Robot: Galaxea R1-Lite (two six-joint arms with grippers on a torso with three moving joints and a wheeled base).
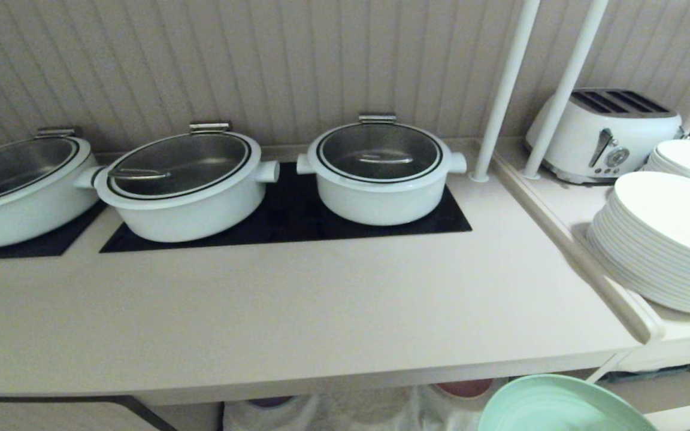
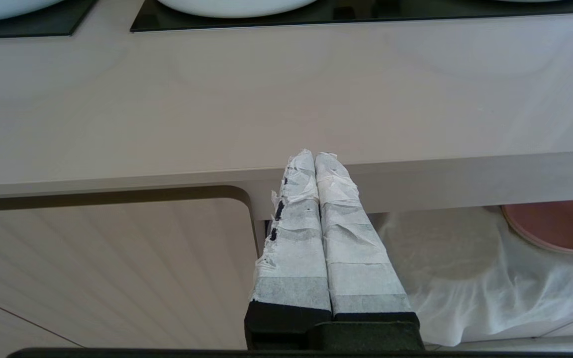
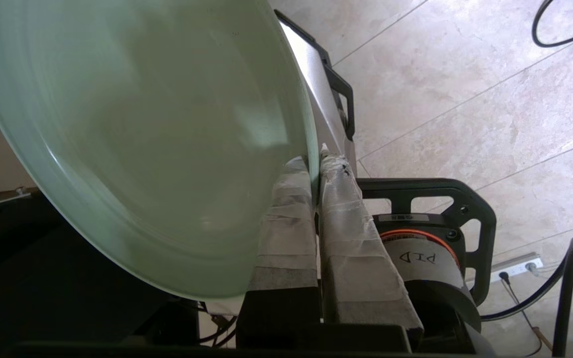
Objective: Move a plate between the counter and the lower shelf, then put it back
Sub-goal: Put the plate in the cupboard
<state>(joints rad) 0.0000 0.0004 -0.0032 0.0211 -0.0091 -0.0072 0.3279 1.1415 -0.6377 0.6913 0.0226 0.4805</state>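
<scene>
Across the middle of the head frame runs the counter (image 1: pixel 273 311), its front edge crossing the lower part of the picture, with three white pots (image 1: pixel 381 173) on the black cooktop panels at the back and a stack of white plates (image 1: pixel 668 239) on the side ledge at the right. Below that front edge, at the bottom of the frame, a white cloth (image 1: pixel 333 413) hangs over the lower shelf (image 1: pixel 381 395), where slivers of a pink plate (image 1: pixel 465 388) and a purple one (image 1: pixel 270 401) show.

At the bottom right of the head frame sits the plate (image 1: pixel 560 407), mint green, in front of and lower than the counter edge and resting on no surface. The right wrist view shows why: the right gripper (image 3: pixel 316 169) has its taped fingers (image 3: pixel 286 223) pressed together on the plate's rim, one on each face, with the disc fanning away from the tips toward the upper left of that frame. So the plate lies off to the left of the fingers in that view, edge-on to them, held at one side only.

My reading is that the return to the counter is in hand, and the relation that matters is height: the plate's far rim must clear the thick front edge before it can pass over the worktop.

Lowest in importance, the left gripper (image 2: pixel 315 156) is parked in front of the counter edge, fingers closed on nothing.
</scene>
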